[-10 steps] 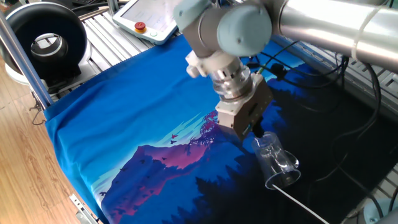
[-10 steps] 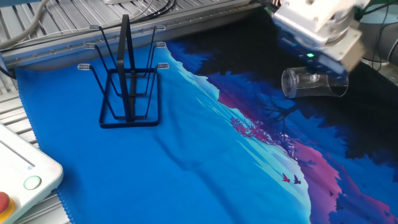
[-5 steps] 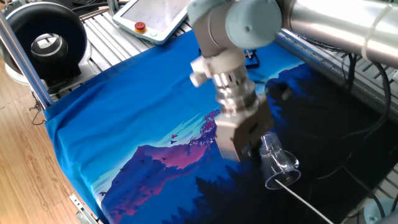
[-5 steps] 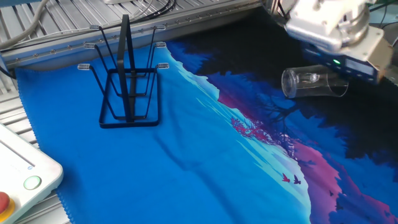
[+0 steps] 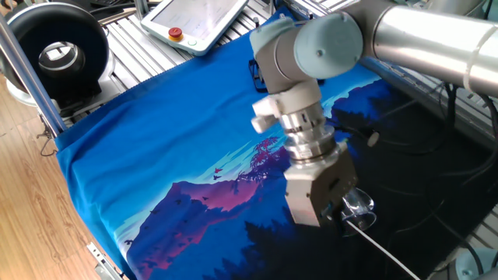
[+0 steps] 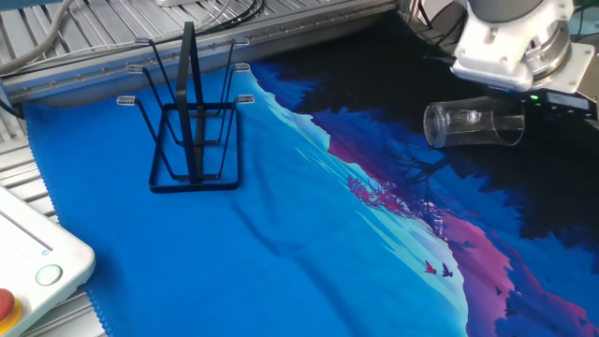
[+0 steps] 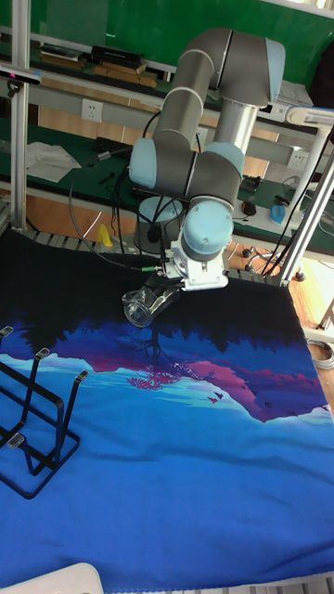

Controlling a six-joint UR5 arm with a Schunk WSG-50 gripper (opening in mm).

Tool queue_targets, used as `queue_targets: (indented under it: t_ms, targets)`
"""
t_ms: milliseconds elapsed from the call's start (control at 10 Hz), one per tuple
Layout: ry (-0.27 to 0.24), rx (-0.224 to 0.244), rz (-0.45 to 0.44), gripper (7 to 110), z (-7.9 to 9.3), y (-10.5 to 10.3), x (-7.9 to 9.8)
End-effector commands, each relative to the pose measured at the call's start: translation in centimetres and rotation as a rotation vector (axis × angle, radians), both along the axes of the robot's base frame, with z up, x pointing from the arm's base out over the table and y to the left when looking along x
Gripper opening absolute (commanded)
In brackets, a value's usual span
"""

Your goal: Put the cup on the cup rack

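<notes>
Blue mountain-print cloth (image 6: 281, 234) covers the table, and the cup rack (image 6: 192, 131) stands upright on its bright blue part, far left in the other fixed view, thin pegs pointing up, nothing hanging on them. A white pendant with a red button (image 5: 194, 19) sits beyond the cloth's far edge, with a black round fan-like unit (image 5: 54, 54) off to the left of it. The arm's bulky wrist fills the middle of one fixed view and blocks most of the cup (image 6: 471, 124) there (only a glint of rim shows beside the tool). The cup lies on its side on the dark part of the cloth, well apart from the rack, mouth toward the left in the other fixed view. The gripper (image 5: 331, 211) hangs right over it, close above; whether its fingers are spread or closed, I cannot tell from these angles. The tall view shows the cup just below the tool head.
</notes>
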State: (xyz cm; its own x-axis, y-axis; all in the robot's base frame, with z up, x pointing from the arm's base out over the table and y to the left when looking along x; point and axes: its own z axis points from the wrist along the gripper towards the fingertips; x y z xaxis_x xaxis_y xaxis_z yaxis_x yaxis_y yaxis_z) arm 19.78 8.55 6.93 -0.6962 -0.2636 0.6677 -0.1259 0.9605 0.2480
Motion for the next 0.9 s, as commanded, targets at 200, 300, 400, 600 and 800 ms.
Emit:
queue_targets:
  t_ms: [200,300,400,600,800]
  targets:
    - [-0.006,-0.097,0.009,7,-1.8,-2.7,-1.3]
    - [-0.018,-0.134,0.020,7,-2.0,-3.6,-1.1]
    - [-0.027,-0.138,0.018,7,-2.1,-3.6,-0.9]
    - [-0.052,-0.167,0.013,7,-2.0,-3.8,-0.2]
    - [-0.112,-0.251,0.022,7,-1.3,-4.7,2.1]
